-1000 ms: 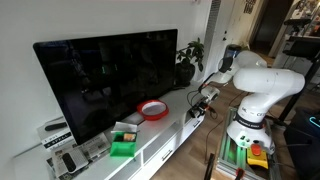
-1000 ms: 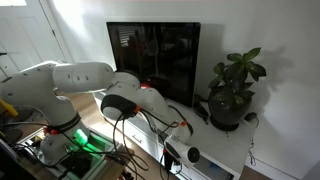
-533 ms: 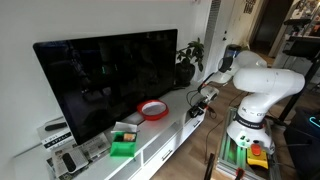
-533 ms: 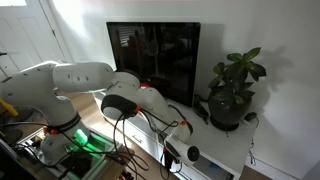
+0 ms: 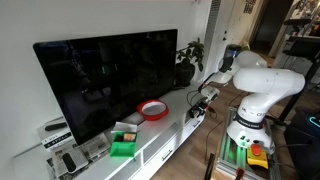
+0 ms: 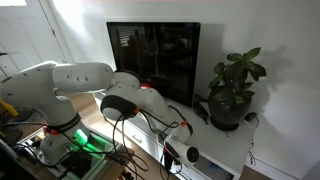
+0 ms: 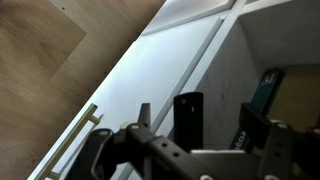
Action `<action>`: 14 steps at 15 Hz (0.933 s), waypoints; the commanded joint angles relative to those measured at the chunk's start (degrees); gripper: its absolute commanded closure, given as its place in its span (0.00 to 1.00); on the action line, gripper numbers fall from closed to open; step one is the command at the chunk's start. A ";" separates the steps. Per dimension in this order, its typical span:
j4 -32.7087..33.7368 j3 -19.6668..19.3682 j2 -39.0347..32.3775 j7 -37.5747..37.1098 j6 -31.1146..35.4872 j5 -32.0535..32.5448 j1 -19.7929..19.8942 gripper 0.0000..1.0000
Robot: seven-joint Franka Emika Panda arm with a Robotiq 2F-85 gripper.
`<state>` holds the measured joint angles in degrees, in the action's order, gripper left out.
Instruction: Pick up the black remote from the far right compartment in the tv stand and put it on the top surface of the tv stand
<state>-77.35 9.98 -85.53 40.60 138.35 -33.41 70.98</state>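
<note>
Gripper (image 7: 197,110) sits low at the front of the tv stand (image 5: 165,142), at its right end, pointed into the far right compartment (image 7: 288,45). Wrist view: fingers (image 7: 144,116) are spread wide, and the black remote (image 7: 189,118) stands as a slim dark oblong between them, with a visible gap on each side, so nothing is pinched. The remote shows against the white panel at the left edge of the recess; can't tell whether it's fully inside or at the mouth. Deeper right in the compartment there's a dark flat item (image 7: 268,88) leaning by something brown, well clear of the fingers. Wood floor (image 7: 50,60) fills the left of that view. In both exterior views the gripper (image 5: 203,98) (image 6: 172,150) is below the level of the top surface (image 5: 178,112), near the front edge; the remote itself is too small to make out there. On top: the TV (image 5: 105,80), a red-rimmed dish (image 5: 152,110) near the middle, a potted plant (image 6: 232,92) at the far right end – bare white top (image 6: 228,152) in front of the pot.
</note>
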 commanded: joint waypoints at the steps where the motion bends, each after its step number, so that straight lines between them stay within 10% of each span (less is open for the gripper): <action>1: -2.38 1.42 0.00 0.19 4.86 -0.76 0.51 0.29; 12: -3.91 0.66 -0.05 -0.43 9.23 -5.11 -1.64 0.99; 14: -3.80 0.64 0.05 -1.12 9.05 -5.17 -1.58 0.95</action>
<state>-80.82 10.15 -85.48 40.81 146.53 -38.97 68.71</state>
